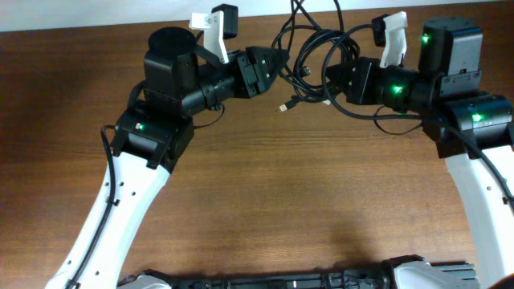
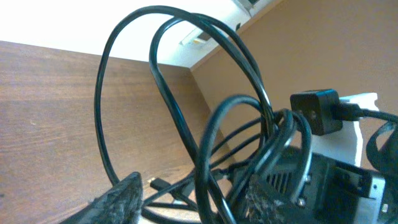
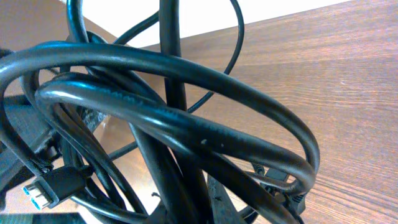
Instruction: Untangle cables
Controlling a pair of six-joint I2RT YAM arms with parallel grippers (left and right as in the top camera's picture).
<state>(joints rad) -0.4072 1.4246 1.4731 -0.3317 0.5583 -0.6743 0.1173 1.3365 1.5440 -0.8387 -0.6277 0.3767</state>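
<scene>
Black cables (image 3: 186, 127) knotted | right claw (image 1: 328, 76) clamped on them | left claw (image 1: 281, 66) parted

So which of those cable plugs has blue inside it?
The flat metal-mouthed plug at the right wrist view's lower left, among the cables; no other plug end in view shows blue.

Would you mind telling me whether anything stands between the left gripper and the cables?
Nothing visible does. The left gripper points straight at the cables, and in its wrist view loops pass between its fingers. The right gripper grips the bundle from the opposite side.
</scene>
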